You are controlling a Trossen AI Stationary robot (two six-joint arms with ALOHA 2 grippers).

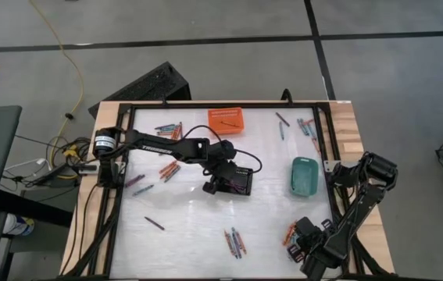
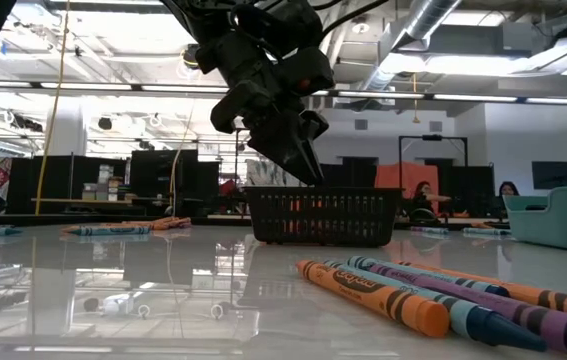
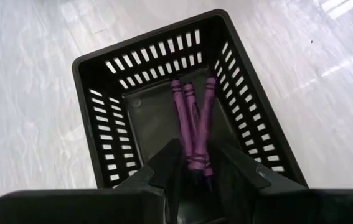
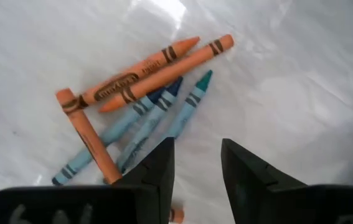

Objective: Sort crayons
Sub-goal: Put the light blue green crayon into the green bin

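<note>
My left gripper (image 1: 213, 184) hangs open and empty just above the black basket (image 1: 235, 183), as the low view (image 2: 309, 168) shows. In the left wrist view its fingers (image 3: 165, 164) stand over three purple crayons (image 3: 192, 121) lying on the basket's floor. My right gripper (image 4: 195, 152) is open and empty above a small heap of orange and teal-blue crayons (image 4: 140, 102) near the table's near right corner (image 1: 290, 232). Other crayons lie scattered on the white tabletop.
An orange basket (image 1: 225, 119) stands at the far middle and a teal basket (image 1: 305, 176) at the right. Crayon clusters lie at the far left (image 1: 170, 127), left of centre (image 1: 169, 169), the near middle (image 1: 234, 243) and the far right (image 1: 309, 127). A black frame rims the table.
</note>
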